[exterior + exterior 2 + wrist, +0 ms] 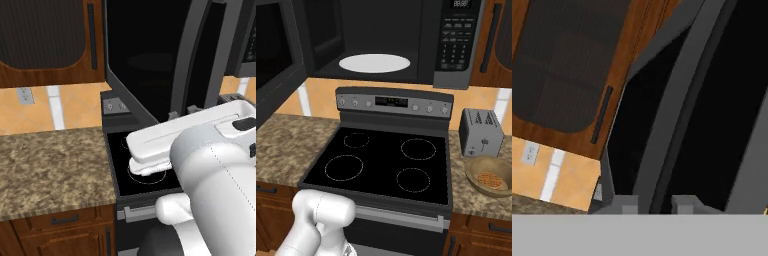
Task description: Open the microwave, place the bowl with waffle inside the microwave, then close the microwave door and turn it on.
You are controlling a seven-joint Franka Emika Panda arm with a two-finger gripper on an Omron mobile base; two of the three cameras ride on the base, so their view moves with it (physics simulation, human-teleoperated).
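The microwave (376,40) hangs above the stove with its cavity open and a white turntable (374,63) inside. Its microwave door (273,60) is swung wide to the left, showing dark glass (145,55) in the left base view. The long grey handle bar (682,100) runs up the hand view. My gripper (655,202) is at the bar's lower end, one finger on each side, closed in on it; it also appears at the door's bottom edge (182,112). The bowl with waffle (489,176) sits on the right counter, far from the gripper.
A black stove (381,162) lies below the microwave, with a grey toaster (481,132) to its right behind the bowl. A granite counter (50,165) extends left of the stove. A brown cabinet (45,40) hangs left of the open door.
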